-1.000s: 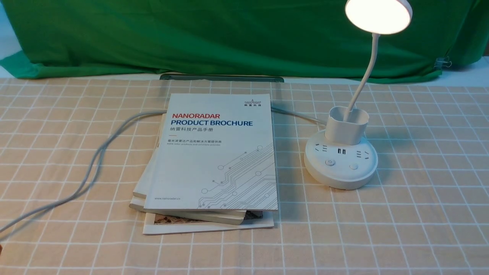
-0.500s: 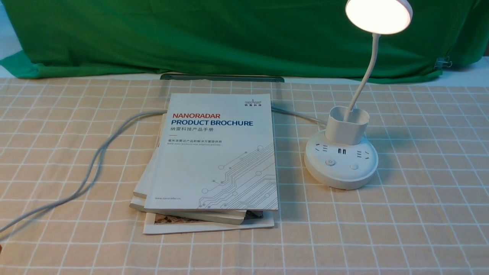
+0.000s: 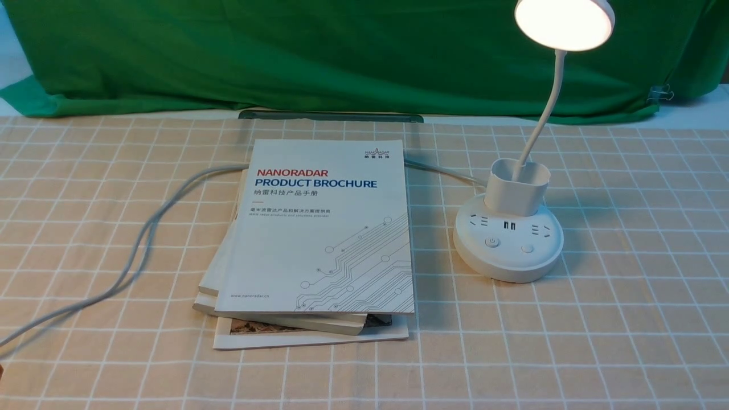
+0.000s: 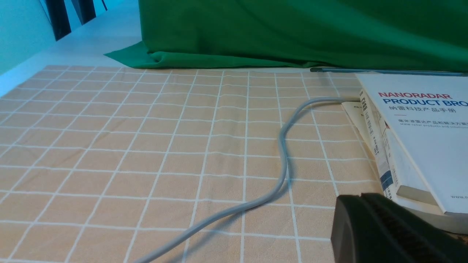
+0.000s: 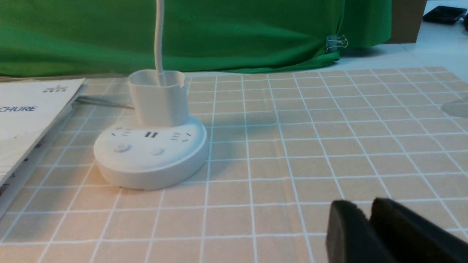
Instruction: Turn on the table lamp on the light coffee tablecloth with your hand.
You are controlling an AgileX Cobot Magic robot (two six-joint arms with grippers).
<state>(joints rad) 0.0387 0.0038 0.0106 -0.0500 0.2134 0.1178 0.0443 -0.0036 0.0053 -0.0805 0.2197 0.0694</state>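
The white table lamp stands on the light coffee tablecloth (image 3: 626, 319) at the right. Its disc head (image 3: 564, 23) glows brightly, above a thin neck, a cup holder and a round base (image 3: 508, 245) with sockets and two buttons. The base also shows in the right wrist view (image 5: 150, 153). Neither hand shows in the front view. My right gripper (image 5: 365, 206) is part open and empty, low over the cloth, well to the near right of the base. My left gripper (image 4: 360, 197) is shut and empty, beside the near left corner of the books.
A stack of books (image 3: 319, 228) with a white brochure on top lies left of the lamp. A grey cable (image 3: 142, 239) runs from under the books to the near left. A green backdrop cloth (image 3: 285, 51) hangs at the back, with a binder clip (image 5: 336, 42).
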